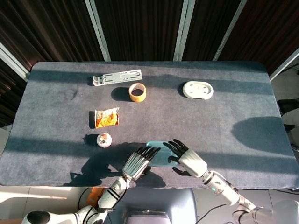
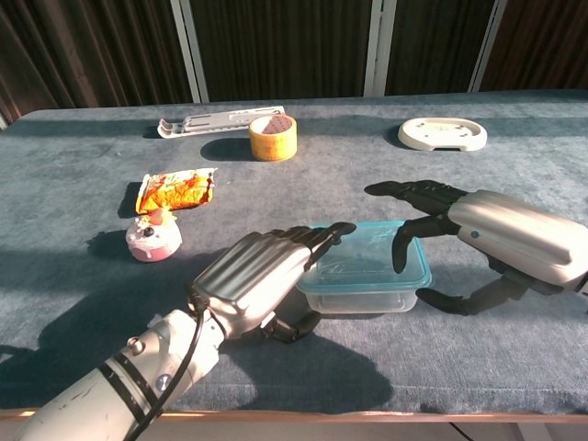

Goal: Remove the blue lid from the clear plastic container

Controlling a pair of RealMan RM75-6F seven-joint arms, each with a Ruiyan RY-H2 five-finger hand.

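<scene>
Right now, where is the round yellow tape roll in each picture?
Head view: the tape roll lies upper middle, just below the white bracket.
Chest view: the tape roll lies near the top, left of centre, right of the white bracket.
Shared landmark: the orange snack packet, nearer the robot and to the left.

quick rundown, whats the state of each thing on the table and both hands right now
blue lid: on the container, not off yet
clear plastic container: upright, between the hands
left hand: fingertips at the container's left edge, holds nothing
right hand: fingers spread over the lid's right edge, holds nothing
tape roll: on its side, untouched
snack packet: crumpled, flat
small pink toy: upright
white tray: flat
white bracket: flat
</scene>
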